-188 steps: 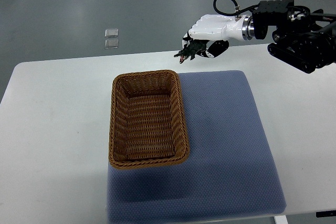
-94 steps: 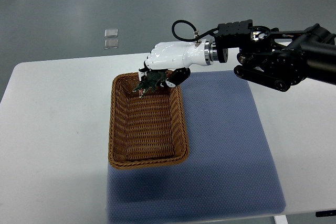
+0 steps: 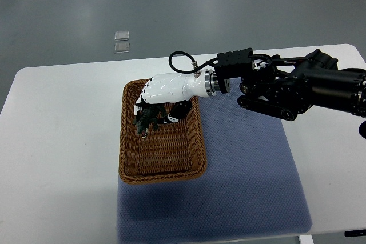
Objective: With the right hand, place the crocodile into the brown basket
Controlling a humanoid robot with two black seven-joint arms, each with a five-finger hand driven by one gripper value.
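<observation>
Crocodile [image 3: 146,122] hangs clamped in the right hand's [image 3: 161,96] curled fingers, above the far half of the brown basket [image 3: 197,141] on the tabletop [image 3: 57,141].

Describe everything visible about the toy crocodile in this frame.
The small dark green toy crocodile looks like moulded plastic or rubber, with a bumpy outline; finer detail is too small to make out. It hangs from the fingers of the white right hand, pointing down and toward the picture's left, over the far part of the brown woven wicker basket. Whether it touches the basket floor cannot be told.
</observation>
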